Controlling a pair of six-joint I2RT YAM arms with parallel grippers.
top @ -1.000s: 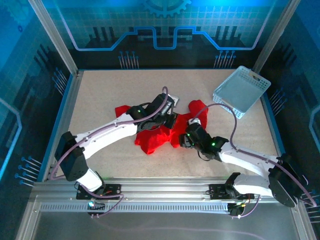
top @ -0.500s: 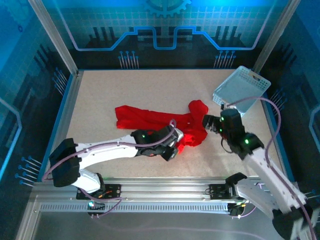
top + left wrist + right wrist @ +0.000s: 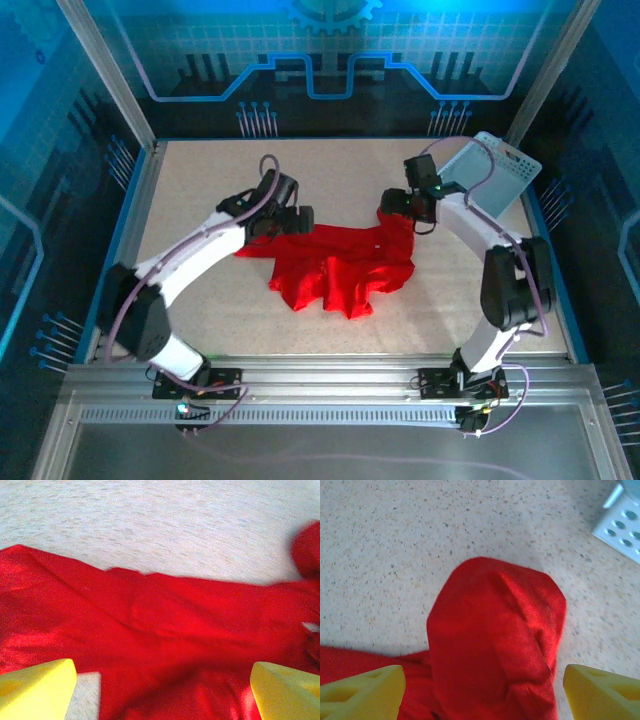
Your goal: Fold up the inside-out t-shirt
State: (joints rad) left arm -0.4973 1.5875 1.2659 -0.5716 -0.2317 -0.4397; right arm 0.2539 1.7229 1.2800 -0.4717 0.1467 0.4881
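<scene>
Swung apart to opposite ends of the shirt (image 3: 340,265), left hand (image 3: 160,685) and right hand (image 3: 482,690) hover released, cloth beneath each, probably to regrasp and spread it.

Both the left arm (image 3: 190,262) and the right arm (image 3: 470,215) have smooth white shells with black joints and black wrist housings. A thin purple cable runs in loose loops along each arm. Black base plates sit at the bottom of the top view. The fingers (image 3: 35,687) of the left gripper (image 3: 160,690) are plain yellow wedges. Those (image 3: 360,690) of the right gripper (image 3: 480,690) are also yellow, with triangular hollows.
</scene>
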